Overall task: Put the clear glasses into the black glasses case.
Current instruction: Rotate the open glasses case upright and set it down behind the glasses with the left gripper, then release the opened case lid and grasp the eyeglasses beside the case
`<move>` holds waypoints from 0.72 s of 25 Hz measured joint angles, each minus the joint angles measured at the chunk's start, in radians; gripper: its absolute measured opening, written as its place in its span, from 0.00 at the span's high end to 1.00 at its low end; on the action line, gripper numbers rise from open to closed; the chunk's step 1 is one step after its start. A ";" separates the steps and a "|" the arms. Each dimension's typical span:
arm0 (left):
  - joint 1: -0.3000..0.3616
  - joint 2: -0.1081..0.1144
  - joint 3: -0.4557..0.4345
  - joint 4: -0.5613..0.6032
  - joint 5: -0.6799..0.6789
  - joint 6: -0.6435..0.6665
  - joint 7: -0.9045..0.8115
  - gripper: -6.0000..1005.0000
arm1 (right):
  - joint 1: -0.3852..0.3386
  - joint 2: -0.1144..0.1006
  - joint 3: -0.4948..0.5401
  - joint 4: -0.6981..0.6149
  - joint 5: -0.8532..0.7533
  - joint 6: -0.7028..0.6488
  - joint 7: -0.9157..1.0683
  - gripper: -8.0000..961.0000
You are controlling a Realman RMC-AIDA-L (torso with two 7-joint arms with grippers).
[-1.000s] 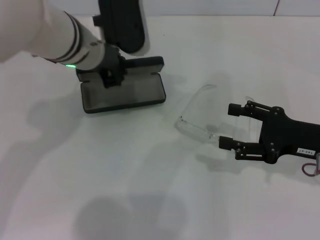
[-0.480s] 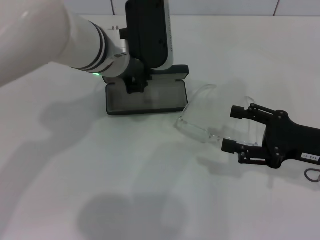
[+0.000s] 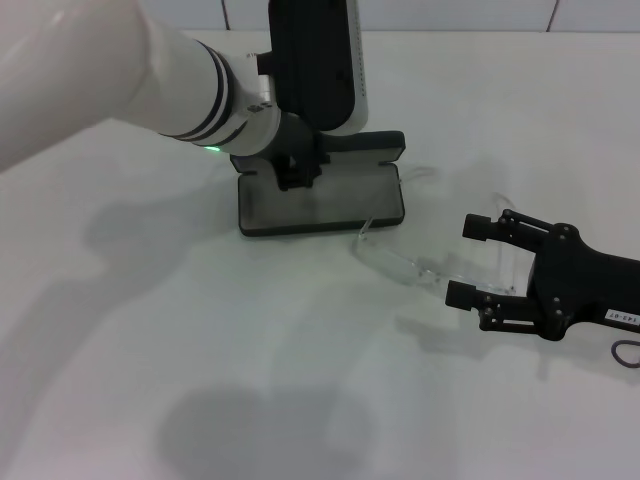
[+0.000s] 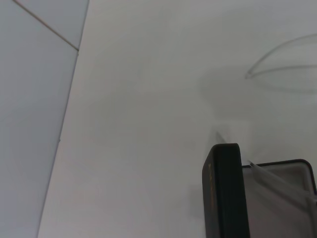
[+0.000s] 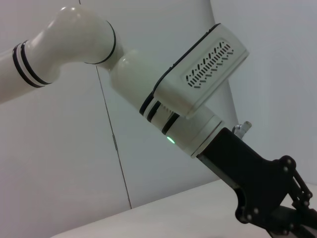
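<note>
While the left gripper [image 3: 296,170] grips the open black glasses case [image 3: 320,200] near the table's far edge, the clear glasses [image 3: 400,262] touch its corner. The right gripper [image 3: 478,262], jaws wide, must close on them next, I judge.

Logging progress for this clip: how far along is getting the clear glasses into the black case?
Done: the black glasses case lies open on the table, its grey lining showing. In hand: the left gripper is at the case's back edge, and the case's corner now reaches the clear glasses; the open right gripper hovers well above the glasses' near end, not yet closed. Left: grasp, lift and place the glasses inside.
</note>
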 joint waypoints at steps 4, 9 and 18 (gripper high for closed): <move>0.000 0.003 -0.008 0.000 -0.055 0.002 0.031 0.79 | 0.000 -0.001 0.000 0.000 0.000 0.000 0.000 0.09; 0.008 0.001 -0.025 -0.002 -0.056 -0.001 0.051 0.77 | 0.001 -0.002 0.000 0.000 0.000 -0.001 0.000 0.09; 0.021 0.001 -0.072 0.024 -0.115 0.004 0.054 0.69 | -0.003 -0.001 0.000 0.000 0.000 -0.001 0.000 0.09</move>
